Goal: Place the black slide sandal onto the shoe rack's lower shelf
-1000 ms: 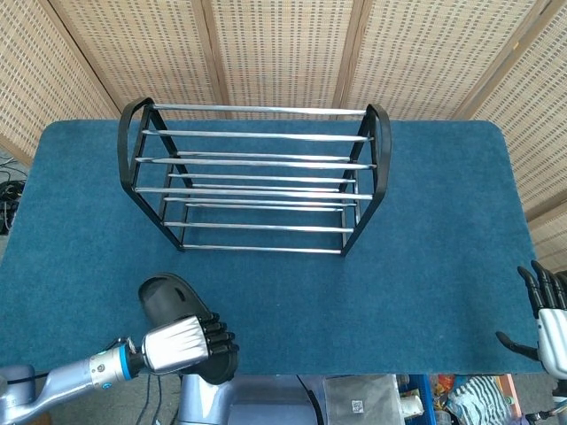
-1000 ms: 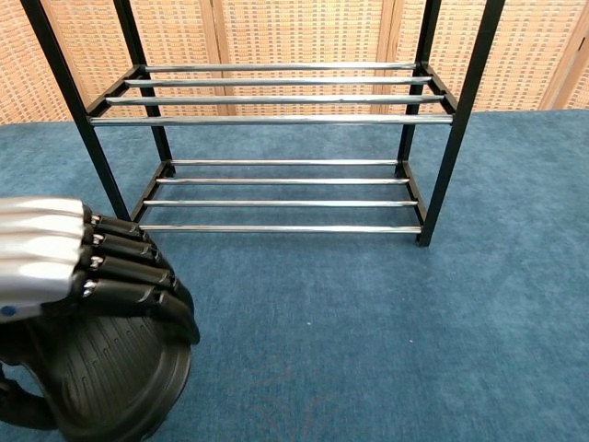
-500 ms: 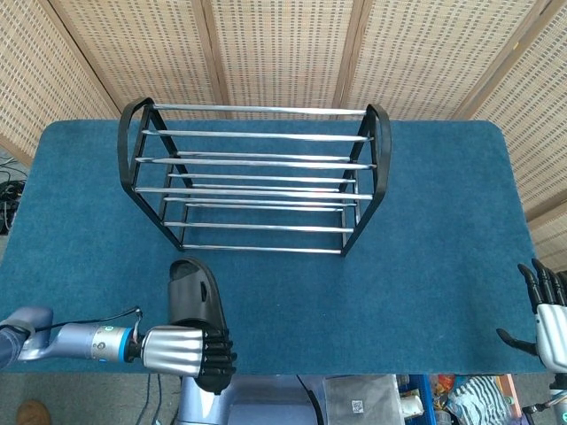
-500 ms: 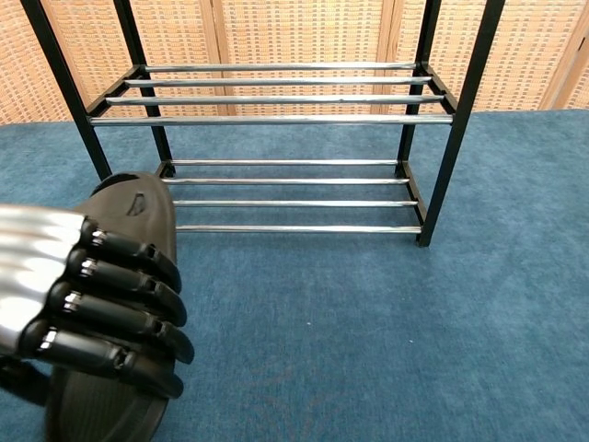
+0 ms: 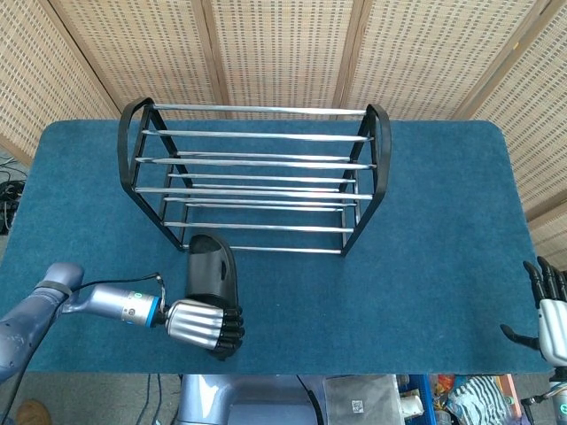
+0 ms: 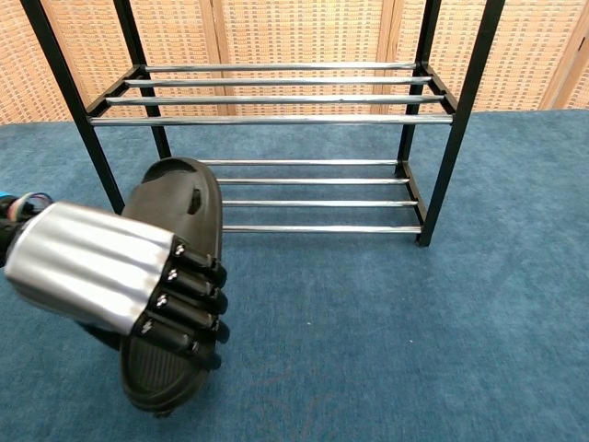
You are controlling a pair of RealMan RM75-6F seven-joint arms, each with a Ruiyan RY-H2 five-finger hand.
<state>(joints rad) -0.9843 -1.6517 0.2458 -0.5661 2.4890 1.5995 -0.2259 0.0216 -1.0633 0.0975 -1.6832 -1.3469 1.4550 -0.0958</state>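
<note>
My left hand (image 5: 205,324) (image 6: 120,281) grips the heel half of the black slide sandal (image 5: 213,267) (image 6: 181,207), fingers wrapped over its edge. The sandal's toe end points at the shoe rack (image 5: 255,173) (image 6: 276,120) and reaches the front bar of the lower shelf (image 6: 313,228) near the rack's left end. In the chest view the toe overlaps the lower bars. My right hand (image 5: 551,310) hangs at the table's right front corner with fingers apart, holding nothing.
The rack stands on a blue carpeted table (image 5: 443,221) with chrome bars and black end frames. A woven screen (image 5: 283,44) closes off the back. Cables and clutter lie below the front edge (image 5: 372,398).
My left hand has carried the sandal forward and to the right, turning its toe toward the rack until it reaches the lower shelf's front bar. The right hand has sunk slightly.
</note>
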